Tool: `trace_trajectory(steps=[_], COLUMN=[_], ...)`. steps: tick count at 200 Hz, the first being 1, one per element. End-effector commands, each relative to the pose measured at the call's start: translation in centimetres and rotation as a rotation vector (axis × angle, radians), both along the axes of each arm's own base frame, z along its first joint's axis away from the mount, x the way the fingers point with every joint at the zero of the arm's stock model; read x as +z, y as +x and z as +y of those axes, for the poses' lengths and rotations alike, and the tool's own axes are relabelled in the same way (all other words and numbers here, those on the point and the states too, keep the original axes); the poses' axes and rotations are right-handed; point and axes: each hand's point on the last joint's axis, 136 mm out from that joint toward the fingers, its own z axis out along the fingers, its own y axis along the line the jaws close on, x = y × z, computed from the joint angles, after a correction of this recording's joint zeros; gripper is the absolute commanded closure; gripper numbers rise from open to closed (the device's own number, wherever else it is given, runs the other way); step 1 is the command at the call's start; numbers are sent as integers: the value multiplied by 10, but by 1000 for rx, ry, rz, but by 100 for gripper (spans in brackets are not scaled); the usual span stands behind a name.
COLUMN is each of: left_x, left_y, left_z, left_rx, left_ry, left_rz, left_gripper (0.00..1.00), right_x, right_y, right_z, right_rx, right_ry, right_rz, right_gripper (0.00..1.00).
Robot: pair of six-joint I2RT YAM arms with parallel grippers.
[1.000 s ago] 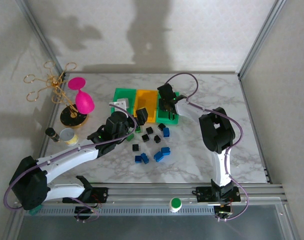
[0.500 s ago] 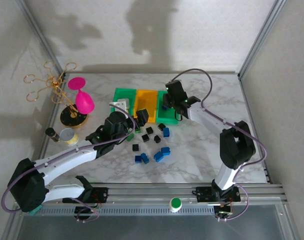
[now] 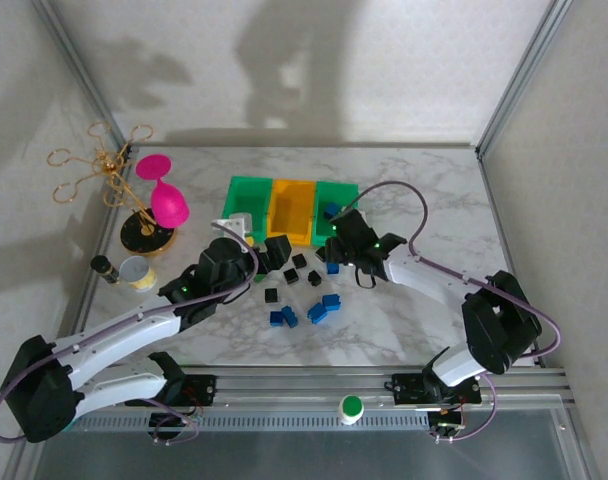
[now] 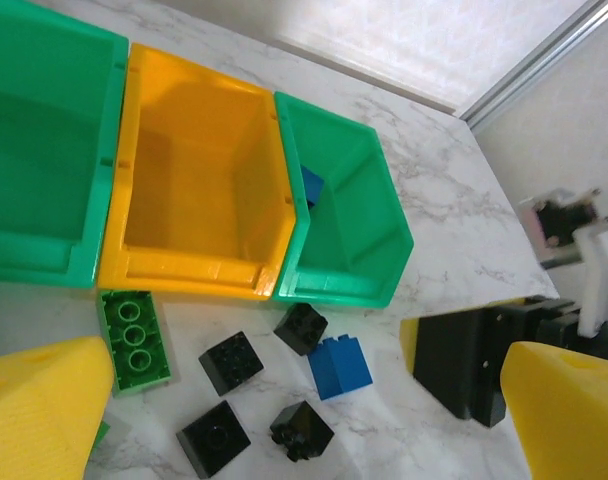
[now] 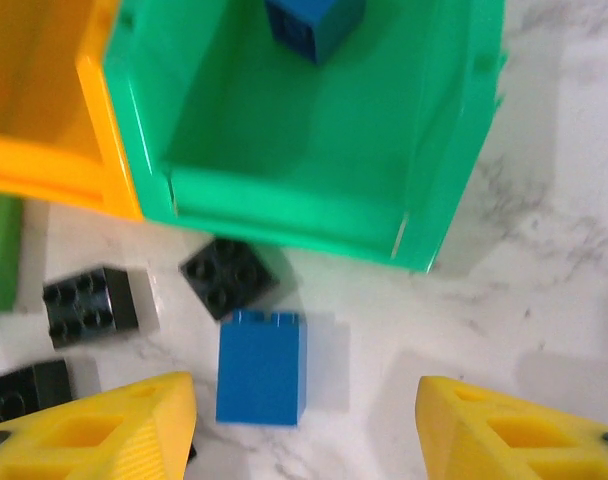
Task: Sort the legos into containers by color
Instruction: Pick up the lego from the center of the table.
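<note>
**Hovering over loose bricks, both grippers empty**

Both arms reach in over the marble table [image 3: 424, 200], just in front of the three bins. The bins stand in a row touching side by side: left green bin [image 4: 44, 258], orange bin [image 4: 184, 277], right green bin [image 4: 344, 288].

The left gripper [image 4: 306, 400] has its jaws spread wide and holds nothing. Under it, close to the bins' near walls, lie a green brick [image 4: 134, 337], four black bricks [image 4: 231, 362] and a blue brick [image 4: 341, 367], all flat on the table.

The right gripper [image 5: 304, 425] also has its jaws apart with nothing gripped. In the right wrist view the blue brick lies on the table between its fingers [image 5: 94, 430], nearer one of them and apparently not touching it, with a black brick just beyond, by the right green bin's wall.

A second blue brick [image 4: 312, 186] rests inside the right green bin, near its middle.

Nearer the arm bases, a blue cluster [image 3: 319, 312] of several bricks lies loose on the table, well apart from the bins.
</note>
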Motion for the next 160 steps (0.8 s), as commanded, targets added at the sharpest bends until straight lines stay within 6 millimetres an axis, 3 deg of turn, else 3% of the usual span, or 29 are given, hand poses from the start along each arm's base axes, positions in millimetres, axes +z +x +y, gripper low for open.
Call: trace_trajectory(steps=[1, 30, 88, 160], left_x=[-6, -8, -15, -21], left_y=[-8, -10, -8, -5], left_z=[0, 2, 7, 9], left_rx=[-10, -3, 28, 44], left_ry=[-18, -26, 1, 27], left_rz=[23, 26, 32, 39], left_gripper=[1, 1, 1, 1], right_x=[-12, -30, -41, -54], right_y=[-14, -18, -4, 8], right_z=[5, 9, 24, 34], right_rx=[-4, 4, 28, 39], right_ry=[34, 45, 42, 20], right_rz=[32, 63, 59, 64], right_gripper=[38, 38, 35, 44])
